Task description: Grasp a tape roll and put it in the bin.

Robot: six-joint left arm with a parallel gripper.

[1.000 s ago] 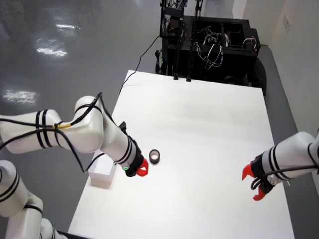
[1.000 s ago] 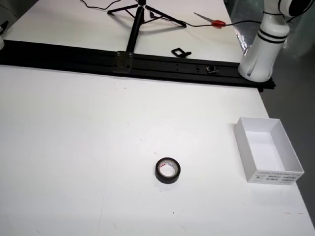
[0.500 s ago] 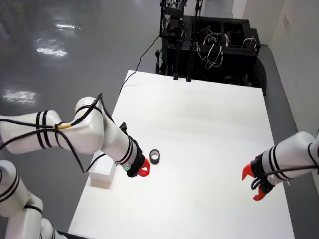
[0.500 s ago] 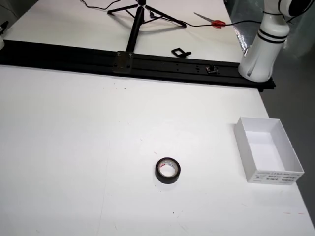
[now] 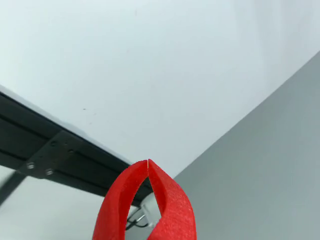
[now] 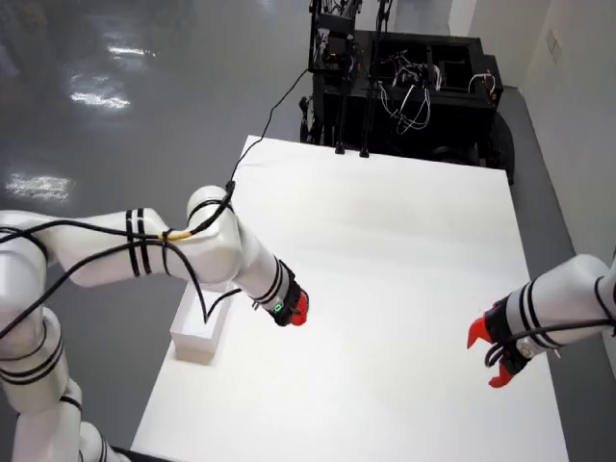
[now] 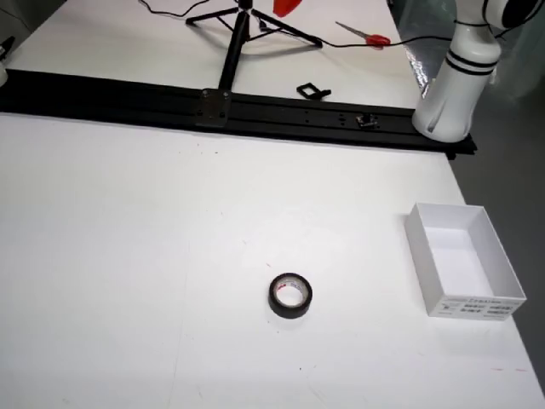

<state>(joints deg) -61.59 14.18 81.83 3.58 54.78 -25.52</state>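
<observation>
The arm has swung since half a second ago: in the overhead view the end effector point(image 6: 297, 308) has shifted to the right and now sits over the spot where the black tape roll showed a moment before, so the roll is hidden behind it there. The side view tells more. The tape roll point(image 7: 290, 296) lies flat on the white surface point(image 7: 128, 256) exactly where it was, untouched, and the only new thing there is a red tip point(image 7: 287, 7) poking in at the top edge. By that, the end effector looks to be well above the roll, not down at it.

In the wrist view the red fingers point(image 5: 172, 200) are pressed together, tips meeting, with nothing between them. That camera sees only bare surface, a black rail point(image 5: 65, 155) and grey floor, not the roll.

The white bin point(image 7: 464, 260) stands empty, well off to the right of the roll in the side view; overhead it sits just to the left of and below the end effector.

So this reads as the approach getting under way. The fingers will likely need to spread before descending onto the roll, and the grasp itself is not yet begun
</observation>
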